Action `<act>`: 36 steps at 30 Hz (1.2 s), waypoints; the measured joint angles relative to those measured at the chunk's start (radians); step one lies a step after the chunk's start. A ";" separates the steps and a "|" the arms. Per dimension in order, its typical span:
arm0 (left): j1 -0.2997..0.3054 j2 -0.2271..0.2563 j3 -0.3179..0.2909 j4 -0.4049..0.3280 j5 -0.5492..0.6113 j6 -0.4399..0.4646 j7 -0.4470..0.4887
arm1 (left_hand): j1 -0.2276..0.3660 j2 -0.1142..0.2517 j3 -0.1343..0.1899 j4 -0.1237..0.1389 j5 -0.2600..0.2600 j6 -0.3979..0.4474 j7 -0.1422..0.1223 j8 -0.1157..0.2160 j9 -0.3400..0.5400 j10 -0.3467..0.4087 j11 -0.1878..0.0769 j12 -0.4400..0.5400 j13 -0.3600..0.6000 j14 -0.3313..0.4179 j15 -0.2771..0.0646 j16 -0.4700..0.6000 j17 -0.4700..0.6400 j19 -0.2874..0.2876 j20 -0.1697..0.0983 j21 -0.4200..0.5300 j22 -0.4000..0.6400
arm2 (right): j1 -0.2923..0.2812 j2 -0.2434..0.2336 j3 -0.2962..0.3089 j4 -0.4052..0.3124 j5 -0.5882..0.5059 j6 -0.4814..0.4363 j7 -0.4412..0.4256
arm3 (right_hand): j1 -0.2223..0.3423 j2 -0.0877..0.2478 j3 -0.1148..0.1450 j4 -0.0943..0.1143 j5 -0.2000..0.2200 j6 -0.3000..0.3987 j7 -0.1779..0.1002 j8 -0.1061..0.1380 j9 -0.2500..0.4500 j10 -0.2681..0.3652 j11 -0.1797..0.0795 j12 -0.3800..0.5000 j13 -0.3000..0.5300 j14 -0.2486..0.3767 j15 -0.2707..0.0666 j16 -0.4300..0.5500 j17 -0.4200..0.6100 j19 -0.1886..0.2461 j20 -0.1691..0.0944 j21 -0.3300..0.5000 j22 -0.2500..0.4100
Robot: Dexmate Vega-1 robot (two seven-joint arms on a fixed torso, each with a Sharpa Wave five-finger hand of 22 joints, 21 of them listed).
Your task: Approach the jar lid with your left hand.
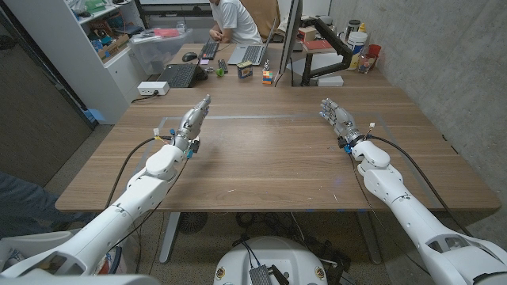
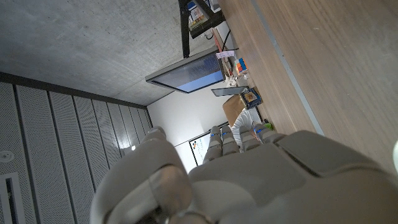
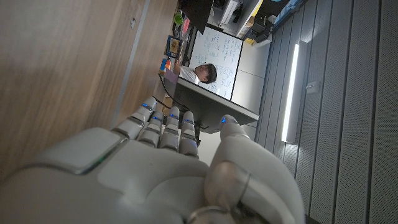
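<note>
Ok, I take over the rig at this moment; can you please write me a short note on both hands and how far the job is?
Left hand: over the wooden table, fingers stretched forward, holding nothing.
Right hand: over the table on its own side, holding nothing.
Jar lid: I cannot tell where it is; find it before moving.
Done: no approach to judge.
Left: the whole approach with the left hand.

Wooden surface [image 1: 261, 150] stood on grey floor [image 1: 71, 154], grey concrete wall [image 1: 444, 47] at right, white shelving [image 1: 95, 39] left, cluttered desk [image 1: 230, 59] behind.
</note>
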 measured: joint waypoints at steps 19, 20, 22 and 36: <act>0.052 0.046 -0.030 -0.043 0.034 -0.015 0.036 | 0.014 -0.006 0.001 -0.016 0.000 0.005 -0.005 0.004 0.000 0.006 -0.006 0.000 0.000 0.005 -0.005 0.004 0.000 0.000 0.000 0.000 0.000 | 0.004 0.000 0.000 -0.002 -0.005 -0.006 -0.002 | 0.000 0.000 0.000 0.000 0.000 0.000 0.000 0.000 0.000 0.000 0.000 0.000 0.000 0.000 0.000 0.000 0.000 0.000 0.000 -0.004 0.000; 0.053 0.047 -0.030 -0.045 0.034 -0.015 0.036 | 0.015 -0.006 0.000 -0.017 0.000 0.005 -0.005 0.004 0.000 0.006 -0.006 0.000 0.000 0.005 -0.005 0.004 0.000 0.000 0.000 0.000 0.000 | 0.010 0.003 0.000 0.007 -0.005 -0.004 -0.002 | 0.000 0.000 0.000 0.000 0.000 0.000 0.000 0.000 0.000 0.000 0.000 0.000 0.000 0.000 0.000 0.000 0.000 0.000 0.000 -0.004 0.000; 0.062 0.056 -0.037 -0.056 0.047 -0.015 0.051 | 0.022 -0.003 0.000 -0.017 0.000 0.005 -0.005 0.004 0.000 0.006 -0.005 0.000 0.000 0.005 -0.005 0.004 0.000 0.000 0.000 0.000 0.000 | 0.010 0.003 0.000 0.008 -0.005 -0.002 -0.001 | 0.000 0.000 0.000 0.000 0.000 0.000 0.000 0.000 0.000 0.000 0.000 0.000 0.000 0.000 0.000 0.000 0.000 0.000 0.000 -0.004 0.000; 0.097 0.079 -0.064 -0.089 0.069 -0.015 0.086 | 0.032 -0.005 0.004 -0.029 0.000 0.009 -0.009 0.005 0.000 0.013 -0.013 0.000 0.000 0.011 -0.011 0.004 0.000 -0.007 0.007 0.000 0.000 | 0.020 0.009 0.000 0.026 -0.006 0.006 0.003 | 0.000 0.000 0.000 0.000 0.000 0.000 0.000 0.000 0.000 0.000 0.000 0.000 0.000 0.000 0.000 0.000 0.000 0.000 0.000 -0.004 0.000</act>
